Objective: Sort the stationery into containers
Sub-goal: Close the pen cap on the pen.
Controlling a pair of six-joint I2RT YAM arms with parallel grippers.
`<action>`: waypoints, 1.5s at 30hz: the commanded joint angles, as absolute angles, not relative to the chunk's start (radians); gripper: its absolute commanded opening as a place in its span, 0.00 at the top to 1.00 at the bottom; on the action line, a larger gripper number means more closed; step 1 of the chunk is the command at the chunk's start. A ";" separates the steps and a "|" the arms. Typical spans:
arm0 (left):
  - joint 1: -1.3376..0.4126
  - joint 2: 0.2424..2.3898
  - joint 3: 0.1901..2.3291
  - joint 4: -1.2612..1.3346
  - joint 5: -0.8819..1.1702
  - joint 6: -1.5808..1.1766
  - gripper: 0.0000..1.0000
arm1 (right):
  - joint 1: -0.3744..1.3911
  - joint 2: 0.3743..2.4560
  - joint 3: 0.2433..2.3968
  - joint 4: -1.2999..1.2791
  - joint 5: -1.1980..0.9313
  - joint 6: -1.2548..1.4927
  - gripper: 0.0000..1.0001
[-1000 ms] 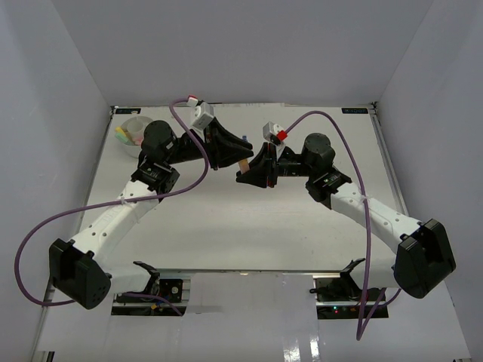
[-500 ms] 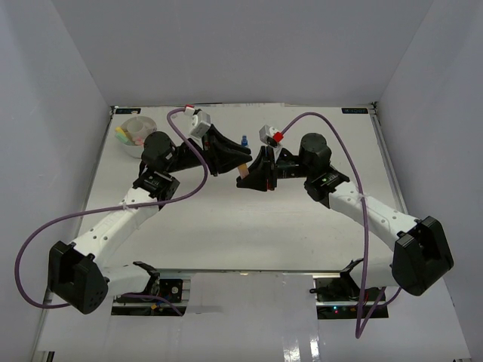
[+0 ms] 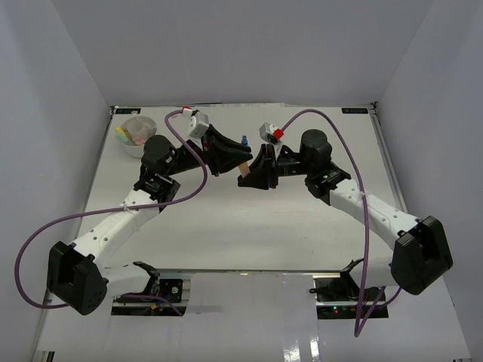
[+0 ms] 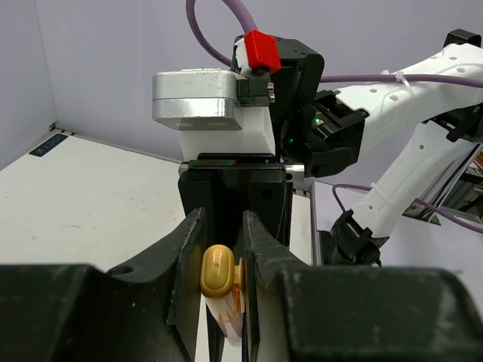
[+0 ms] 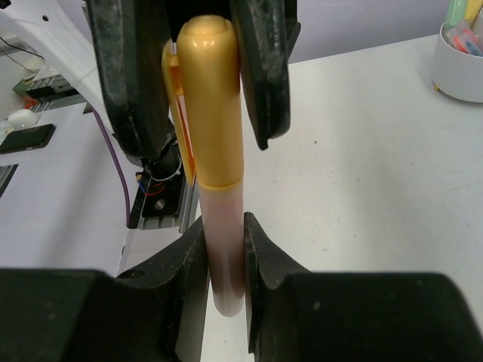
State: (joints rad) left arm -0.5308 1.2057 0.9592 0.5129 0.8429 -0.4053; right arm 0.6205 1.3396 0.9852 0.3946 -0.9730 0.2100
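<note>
A marker with a gold-yellow cap and a pale pinkish body (image 3: 244,167) is held off the table between both grippers, near the table's middle back. My right gripper (image 3: 250,175) is shut on the body (image 5: 225,256). My left gripper (image 3: 238,158) is shut on the cap (image 4: 219,271); the cap sits against one finger and its clip against the other. In the right wrist view the left gripper's fingers (image 5: 260,68) flank the cap (image 5: 211,98). The white tub (image 3: 136,137) stands at the far left and holds yellow, pink and teal items.
A small blue-capped bottle (image 3: 244,139) stands just behind the two grippers. The tub's rim (image 5: 460,72) shows at the upper right of the right wrist view. Purple cables arc over both arms. White walls close in the table on three sides.
My left gripper has kept hold of the cap and sunk slightly. My right gripper has kept hold of the body and shifted slightly.
</note>
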 commanded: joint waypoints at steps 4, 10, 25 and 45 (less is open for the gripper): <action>-0.595 1.269 0.893 0.267 0.996 -0.393 0.99 | 0.588 1.305 1.154 0.637 -0.891 0.261 0.92; -0.598 1.287 0.908 0.183 0.993 -0.365 1.00 | 0.574 1.305 1.177 0.635 -0.907 0.258 0.92; -0.612 1.356 0.939 0.080 1.049 -0.339 1.00 | 0.554 1.335 1.304 0.660 -0.939 0.253 0.92; -0.611 1.330 1.150 0.005 0.934 -0.187 1.00 | 0.546 1.286 1.074 0.709 -1.009 0.267 0.89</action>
